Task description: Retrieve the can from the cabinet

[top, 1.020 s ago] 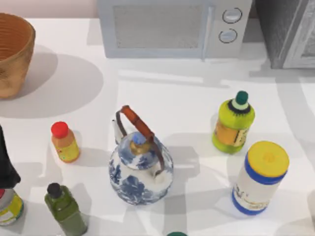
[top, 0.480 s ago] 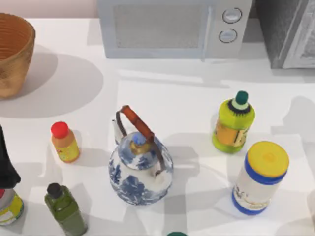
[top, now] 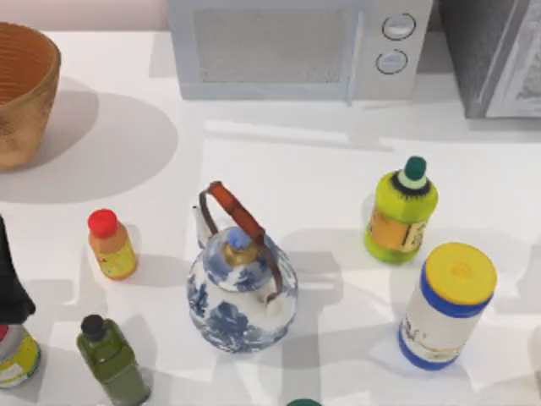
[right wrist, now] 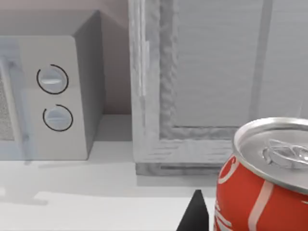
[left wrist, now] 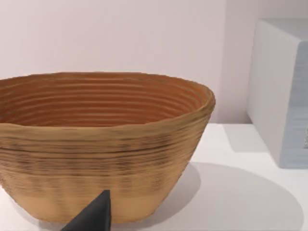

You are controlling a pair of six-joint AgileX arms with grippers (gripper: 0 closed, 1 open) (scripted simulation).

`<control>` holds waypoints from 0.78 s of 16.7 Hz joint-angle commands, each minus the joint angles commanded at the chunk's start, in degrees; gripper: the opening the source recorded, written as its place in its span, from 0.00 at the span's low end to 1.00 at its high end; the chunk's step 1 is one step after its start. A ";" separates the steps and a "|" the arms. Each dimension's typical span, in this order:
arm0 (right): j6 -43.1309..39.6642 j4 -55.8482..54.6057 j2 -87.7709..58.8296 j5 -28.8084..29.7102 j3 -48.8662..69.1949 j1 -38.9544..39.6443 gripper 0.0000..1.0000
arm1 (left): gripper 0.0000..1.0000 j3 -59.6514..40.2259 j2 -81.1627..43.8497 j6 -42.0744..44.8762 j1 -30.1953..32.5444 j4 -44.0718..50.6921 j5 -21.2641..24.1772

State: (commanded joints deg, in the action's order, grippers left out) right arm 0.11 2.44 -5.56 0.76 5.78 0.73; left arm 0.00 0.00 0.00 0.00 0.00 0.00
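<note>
Nearest thing in your right wrist view is the red can [right wrist: 262,180], upright, silver lid and pull tab up, long axis vertical. It sits right at the camera, so I'd judge the right gripper has it or is about to. One dark fingertip [right wrist: 195,214] shows just beside the can's wall; the other isn't visible, so you can't tell whether the fingers are clamped on the can or apart.

Behind the can is the cabinet [right wrist: 202,91], pale framed door panel facing the camera and apparently closed. The can is clearly outside it, on the near side. The white microwave [right wrist: 53,96] stands just beside the cabinet.

What the next move turns on: the can lies between the right fingers and the cabinet front, so any pull-out is straight back from the door. Right arm is the nearer one; the cabinet [top: 499,55] is at the table's far right corner.

Left arm [top: 10,279] is parked at the left edge, its fingertip [left wrist: 94,216] facing the wicker basket [left wrist: 101,144]; finger state unreadable.
</note>
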 joint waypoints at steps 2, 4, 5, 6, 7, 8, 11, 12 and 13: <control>-0.07 -1.72 3.95 -0.53 -4.13 -0.51 0.00 | 1.00 0.00 0.00 0.00 0.00 0.00 0.00; -0.11 -2.44 5.56 -0.75 -5.78 -0.73 0.00 | 1.00 0.00 0.00 0.00 0.00 0.00 0.00; -0.11 -2.44 5.56 -0.75 -5.78 -0.73 0.00 | 1.00 0.00 0.00 0.00 0.00 0.00 0.00; -0.11 -2.44 5.56 -0.75 -5.78 -0.73 0.00 | 1.00 0.00 0.00 0.00 0.00 0.00 0.00; -0.11 -2.44 5.56 -0.75 -5.78 -0.73 0.00 | 1.00 0.00 0.00 0.00 0.00 0.00 0.00; -0.01 -2.31 5.25 -0.75 -5.87 -0.55 0.00 | 1.00 0.00 0.00 0.00 0.00 0.00 0.00; 0.07 -3.93 3.53 -1.97 -4.80 -1.25 0.00 | 1.00 0.00 0.00 0.00 0.00 0.00 0.00; 0.16 -5.49 1.76 -3.21 -3.78 -1.92 0.00 | 1.00 0.00 0.00 0.00 0.00 0.00 0.00; 0.27 -7.49 -0.61 -4.86 -2.50 -2.79 0.00 | 1.00 0.00 0.00 0.00 0.00 0.00 0.00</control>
State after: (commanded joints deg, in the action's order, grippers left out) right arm 0.38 -5.05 -6.17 -4.11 3.28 -2.06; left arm 0.00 0.00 0.00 0.00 0.00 0.00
